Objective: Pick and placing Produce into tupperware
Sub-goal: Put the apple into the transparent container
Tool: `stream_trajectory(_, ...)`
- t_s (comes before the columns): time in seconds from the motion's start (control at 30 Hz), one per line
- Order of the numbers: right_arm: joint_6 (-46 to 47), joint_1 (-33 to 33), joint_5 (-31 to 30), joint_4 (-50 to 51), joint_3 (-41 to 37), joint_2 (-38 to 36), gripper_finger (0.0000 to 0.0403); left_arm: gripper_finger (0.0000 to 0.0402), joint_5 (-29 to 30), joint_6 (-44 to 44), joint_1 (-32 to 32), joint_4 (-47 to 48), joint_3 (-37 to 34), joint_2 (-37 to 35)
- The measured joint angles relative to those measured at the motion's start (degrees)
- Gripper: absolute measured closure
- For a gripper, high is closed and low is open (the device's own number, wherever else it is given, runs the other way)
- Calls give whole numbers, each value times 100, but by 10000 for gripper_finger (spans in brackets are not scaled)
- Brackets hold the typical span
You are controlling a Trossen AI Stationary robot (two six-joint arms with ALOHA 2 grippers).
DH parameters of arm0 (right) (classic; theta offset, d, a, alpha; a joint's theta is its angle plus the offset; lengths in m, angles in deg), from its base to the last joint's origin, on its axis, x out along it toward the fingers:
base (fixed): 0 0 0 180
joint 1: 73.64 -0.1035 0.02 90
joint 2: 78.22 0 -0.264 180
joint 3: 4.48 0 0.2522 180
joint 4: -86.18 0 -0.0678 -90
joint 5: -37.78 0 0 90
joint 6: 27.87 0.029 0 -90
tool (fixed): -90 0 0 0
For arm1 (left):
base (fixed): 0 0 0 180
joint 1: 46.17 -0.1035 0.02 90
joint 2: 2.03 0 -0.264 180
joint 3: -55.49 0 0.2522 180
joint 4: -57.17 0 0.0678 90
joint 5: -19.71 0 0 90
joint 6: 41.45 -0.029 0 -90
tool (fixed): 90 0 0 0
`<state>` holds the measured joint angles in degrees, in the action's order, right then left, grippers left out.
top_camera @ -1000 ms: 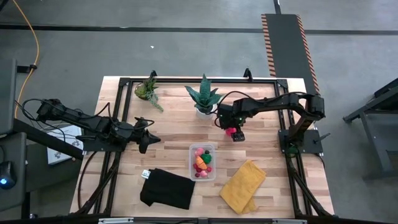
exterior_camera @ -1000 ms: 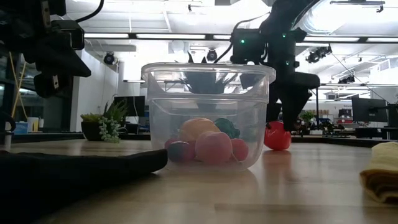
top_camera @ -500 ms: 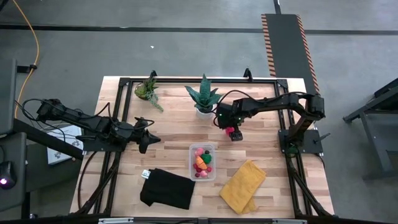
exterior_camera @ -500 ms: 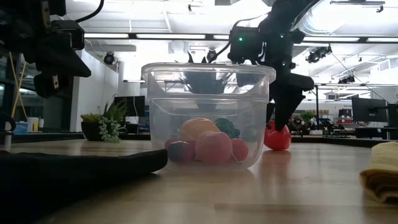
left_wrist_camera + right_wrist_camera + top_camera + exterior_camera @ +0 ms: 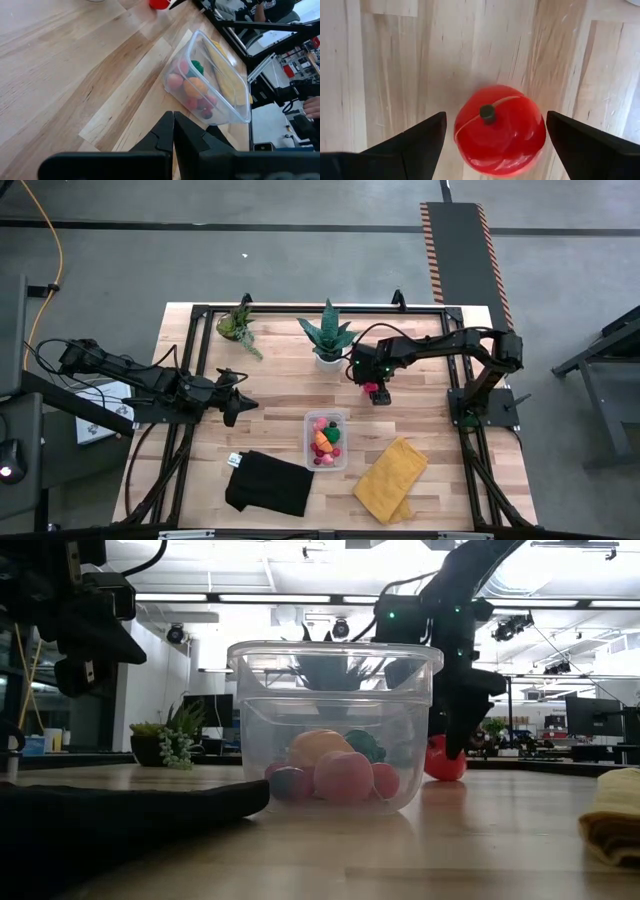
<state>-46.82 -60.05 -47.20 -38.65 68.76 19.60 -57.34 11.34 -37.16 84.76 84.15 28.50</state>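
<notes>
My right pincer (image 5: 492,142) hangs spread wide around the red toy tomato (image 5: 500,130); closing off-centre could squirt it away across the worktop (image 5: 390,60).

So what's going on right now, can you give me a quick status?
Right gripper open, straddling red tomato on the table. Left gripper shut, waiting at left. Tupperware holds several produce pieces. Nothing in the way.

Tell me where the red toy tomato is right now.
In the high view the red toy tomato lies on the table right of centre, beyond the tupperware and near the potted plant, directly under the open right gripper, between its fingers.
</notes>
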Motion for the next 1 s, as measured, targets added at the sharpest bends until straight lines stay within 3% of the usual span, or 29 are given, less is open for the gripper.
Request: stream_trajectory(1.0,-103,105,-50,-161,-151,0,68,401,-2,0,0,0,0,0)
